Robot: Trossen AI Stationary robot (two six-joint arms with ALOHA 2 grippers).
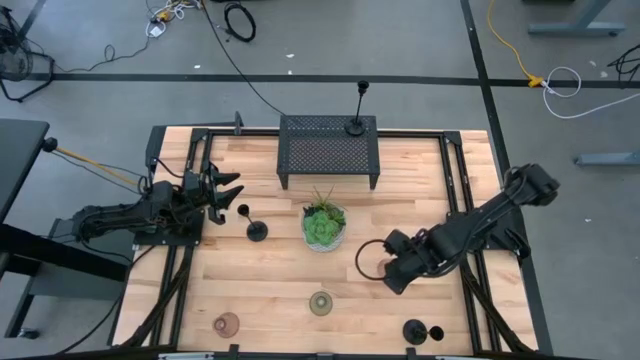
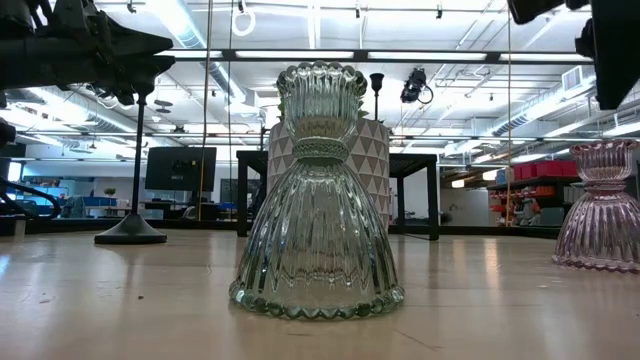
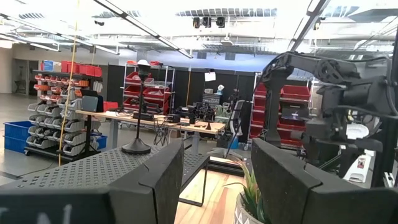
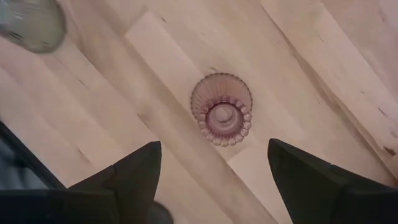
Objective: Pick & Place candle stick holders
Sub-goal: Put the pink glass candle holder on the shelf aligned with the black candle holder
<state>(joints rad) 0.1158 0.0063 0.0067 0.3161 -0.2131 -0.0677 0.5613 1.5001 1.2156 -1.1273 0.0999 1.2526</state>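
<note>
Since the pink glass cup (image 4: 221,110) stands upright on the bare boards right of the table's middle, what matters is how it lies from the right gripper (image 4: 213,144) above it. That gripper looks almost straight down, and the cup's ribbed rim shows as a full circle, so its long axis points up at the jaws. It sits a little ahead of the fingertips, centred between the lines of the two fingers. Those fingers are spread most of the way and hold nothing, and the gap looks wider than the cup.

From where I stand, the coming move looks like a short reach forward and a drop. The fingers would then pass either side of the rim rather than landing on it.

The greenish glass cup (image 1: 320,303) is nearby, toward the front edge, and the green plant (image 1: 324,224) is just beyond it. Neither looks to be in the way of a straight descent.

The right arm is plainly the nearer one. The left gripper (image 1: 232,190) hangs well apart on the far side of the plant. Its jaws are also parted and empty, close to the top of a standing black holder (image 1: 257,232).
</note>
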